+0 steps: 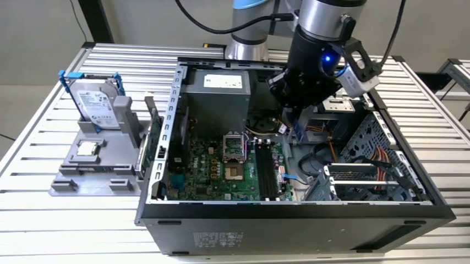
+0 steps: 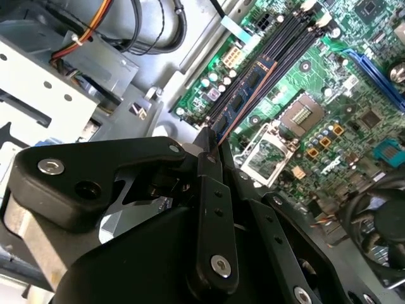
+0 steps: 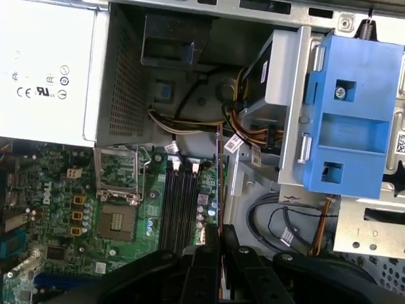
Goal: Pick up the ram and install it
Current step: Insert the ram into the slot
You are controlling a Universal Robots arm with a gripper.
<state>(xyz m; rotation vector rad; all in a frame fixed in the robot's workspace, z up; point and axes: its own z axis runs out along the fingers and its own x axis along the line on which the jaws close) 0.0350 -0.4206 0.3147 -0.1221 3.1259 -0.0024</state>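
over a ribbed metal table [image 1: 44,220], inside the open case [image 1: 294,223], the black pincer [image 2: 207,147] clamps the thin flat ram [image 2: 247,88].

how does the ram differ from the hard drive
The ram is a slim blue stick; the hard drive is a broad silver block in a blue frame. The ram is clamped in the gripper inside the case; the hard drive stands in a grey holder outside it. Both are on edge.
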